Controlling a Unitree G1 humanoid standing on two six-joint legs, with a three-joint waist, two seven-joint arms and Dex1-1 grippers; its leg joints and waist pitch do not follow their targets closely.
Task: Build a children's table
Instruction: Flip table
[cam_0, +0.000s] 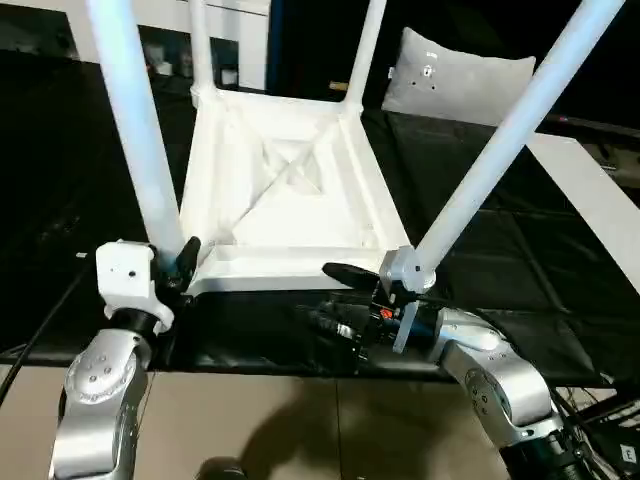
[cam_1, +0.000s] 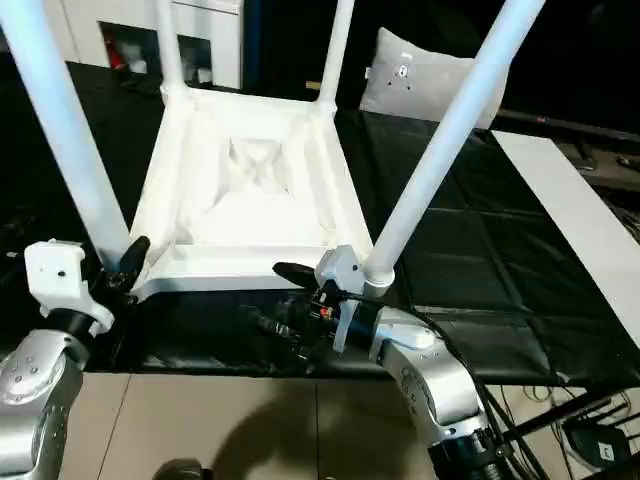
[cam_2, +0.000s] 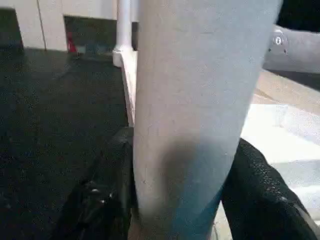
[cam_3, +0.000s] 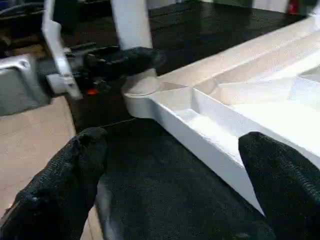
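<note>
Left gripper (cam_2: 175, 200) around table leg (cam_2: 200, 100), leg tops cropped

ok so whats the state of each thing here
table top: upside down on the black mat
four legs: all standing in their corner sockets
left gripper: fingers closed round the near left leg
right gripper: fingers wide open, holding nothing
</note>
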